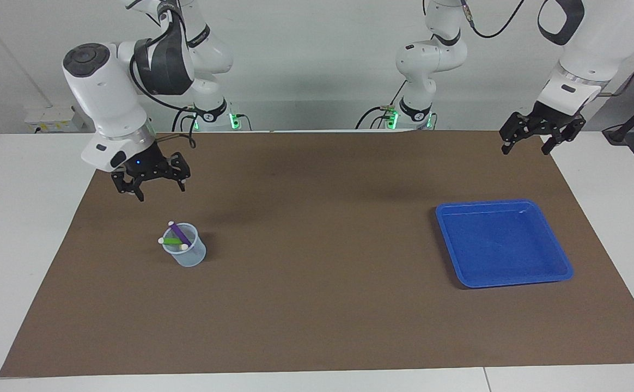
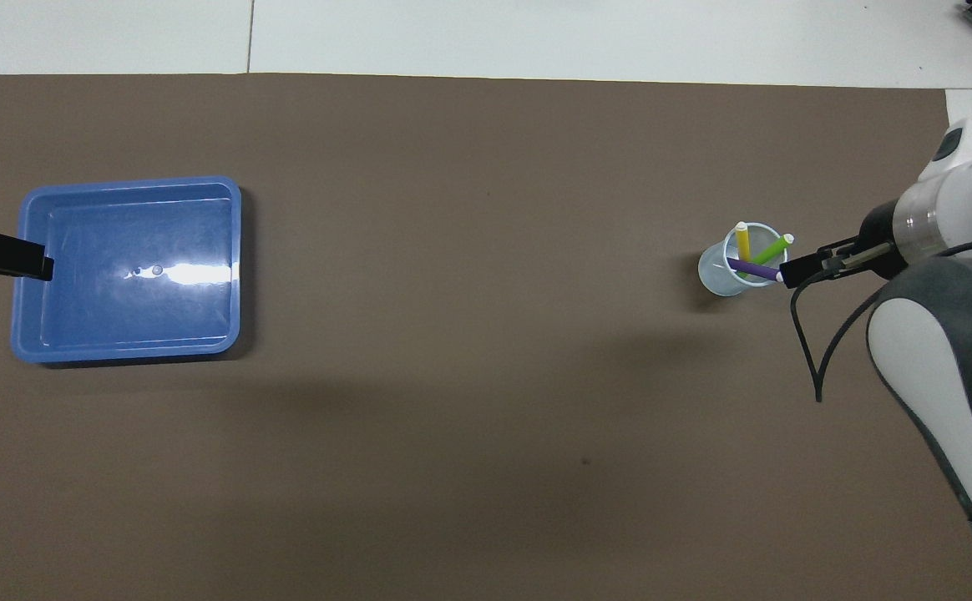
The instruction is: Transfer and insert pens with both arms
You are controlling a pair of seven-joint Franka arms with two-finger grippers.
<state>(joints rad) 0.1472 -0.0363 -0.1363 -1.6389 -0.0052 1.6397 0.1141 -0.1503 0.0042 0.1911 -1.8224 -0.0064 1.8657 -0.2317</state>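
You have all three pens standing in the clear cup, which sits on the brown mat toward the right arm's end of the desk. The purple pen leans across the cup's mouth with its whitish tip past the rim. The green pen slants up beside it, and the yellow pen stands nearly upright, its tip above the rim. In the facing view you can make out the purple and green pens, but the yellow one is hard to pick out there.

Your right pincer hangs in the air above the mat, clear of the cup and touching none of the pens. Its fingers are spread wide with nothing between them.

Your left pincer waits above the mat's edge at the left arm's end of the desk, also spread wide and holding nothing. From overhead its black tip overlaps the rim of the blue tray. The tray lies flat on the mat at that same end, well apart from the cup.
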